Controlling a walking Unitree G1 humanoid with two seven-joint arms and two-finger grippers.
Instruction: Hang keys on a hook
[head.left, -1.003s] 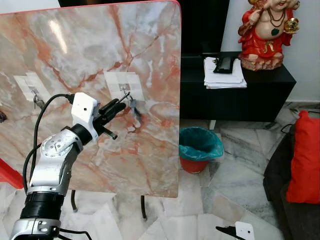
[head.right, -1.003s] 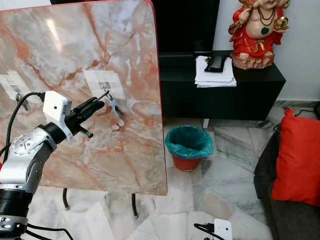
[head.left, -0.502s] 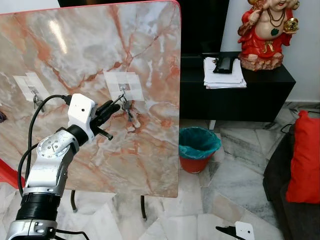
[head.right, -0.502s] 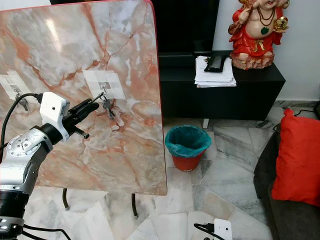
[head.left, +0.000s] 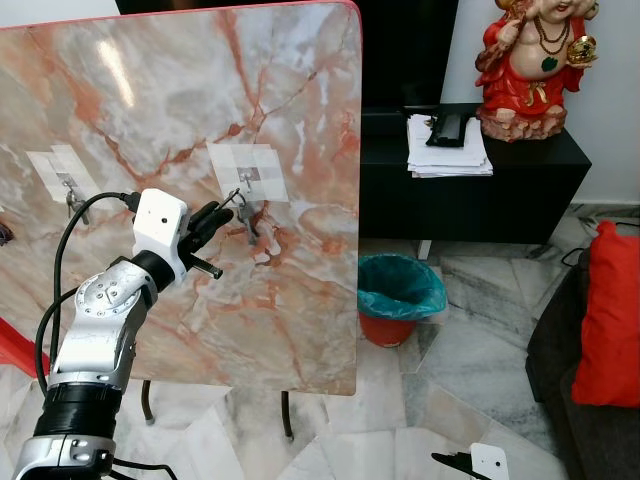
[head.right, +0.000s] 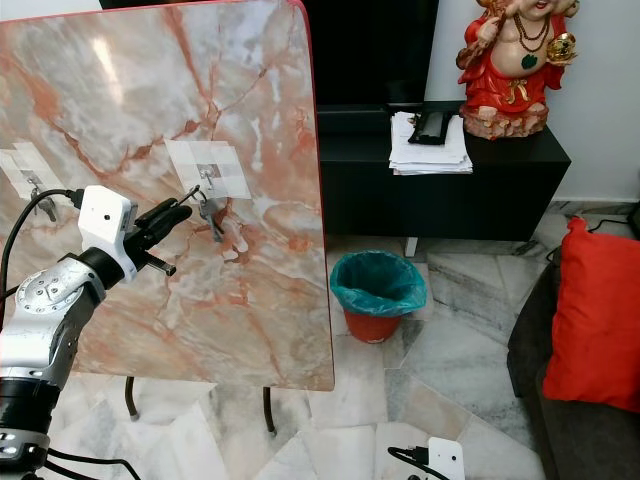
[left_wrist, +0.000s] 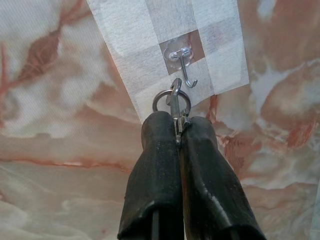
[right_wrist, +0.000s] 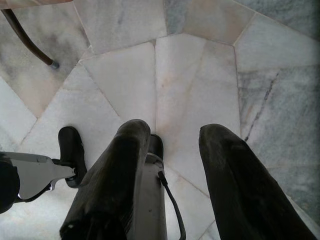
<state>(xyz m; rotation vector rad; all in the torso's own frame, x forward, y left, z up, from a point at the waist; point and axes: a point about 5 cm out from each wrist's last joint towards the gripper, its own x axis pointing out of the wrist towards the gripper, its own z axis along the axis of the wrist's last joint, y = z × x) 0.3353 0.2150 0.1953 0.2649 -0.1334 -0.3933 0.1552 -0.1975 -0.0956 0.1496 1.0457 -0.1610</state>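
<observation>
A marble-patterned board (head.left: 180, 120) stands upright before me. On it a white tape patch holds a small clear hook (left_wrist: 184, 64), also seen as the hook (head.left: 246, 178) from the head. My left gripper (left_wrist: 177, 124) is shut on the keys, with the key ring (left_wrist: 171, 99) sticking out past the fingertips just under the hook's tip, not over it. From the head, the left gripper (head.left: 218, 212) is raised against the board and the keys (head.left: 246, 216) dangle beside the tips. My right gripper (right_wrist: 170, 137) hangs open above the floor.
A second taped hook (head.left: 68, 184) is further left on the board. A red bin with a green liner (head.left: 400, 292) stands right of the board, with a black cabinet (head.left: 500, 190) carrying papers and a red statue (head.left: 530, 60) behind. A red cushion (head.left: 610, 320) is at far right.
My left gripper has drawn back to the left and a little down with the keys, bringing the ring from right of the hook to just beneath it.
</observation>
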